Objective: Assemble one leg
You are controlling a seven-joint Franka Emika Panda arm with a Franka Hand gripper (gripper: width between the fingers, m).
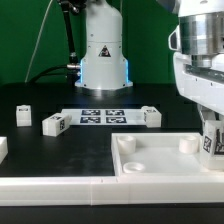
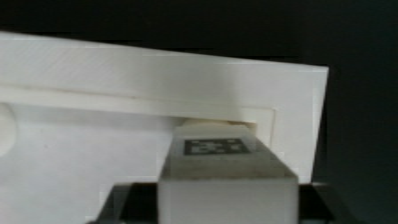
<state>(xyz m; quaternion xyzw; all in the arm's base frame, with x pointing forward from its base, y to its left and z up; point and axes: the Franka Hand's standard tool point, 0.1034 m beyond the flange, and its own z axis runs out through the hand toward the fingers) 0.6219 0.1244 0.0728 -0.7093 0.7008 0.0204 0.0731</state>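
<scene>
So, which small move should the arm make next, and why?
Probably opening the claw to let go of the leg. The claw holds the small white plastic block leg with its black-and-white tag upright over a corner of the large white square rimmed piece. Whether it is fully seated cannot be seen.

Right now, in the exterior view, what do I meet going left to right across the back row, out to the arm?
far-left leg → second leg → marker board → third leg → held leg. The white square piece spans too wide to place.
</scene>
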